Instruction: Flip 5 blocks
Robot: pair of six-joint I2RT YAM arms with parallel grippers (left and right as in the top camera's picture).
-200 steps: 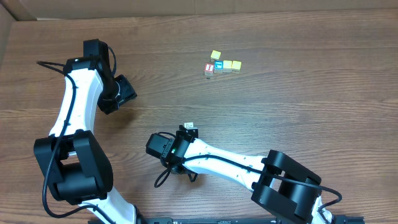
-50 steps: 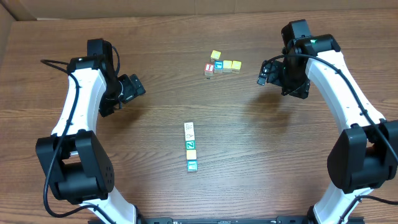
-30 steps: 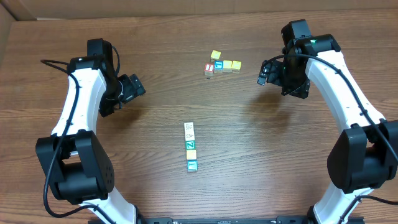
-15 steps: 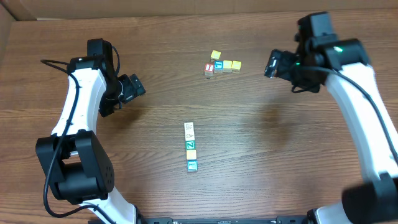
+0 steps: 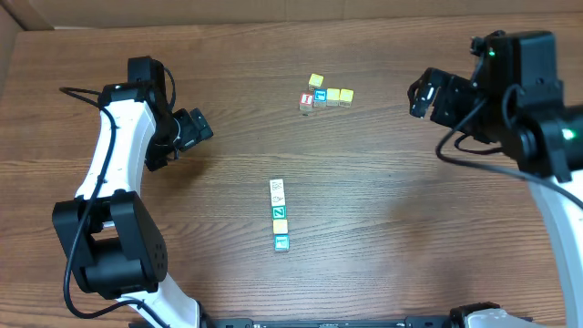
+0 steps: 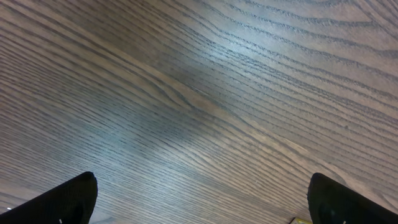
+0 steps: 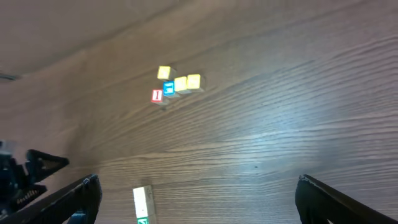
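Five blocks [image 5: 280, 214] lie touching in a straight row mid-bench [image 5: 383, 228]: two white, one green with a Z, one pale yellow, one teal. The white ones' marks are too small to read, and the right wrist view cuts the row off. The left hand [image 5: 199, 128] and right hand [image 5: 417, 95] stand wide and empty, well apart from them.

Brown wood-grain table [image 5: 392, 228] seen filling nearly the whole view, paler tan strip [image 5: 273, 11], possibly cardboard, glimpsed along the far edge and left corner, soft sheen cast across the grain.
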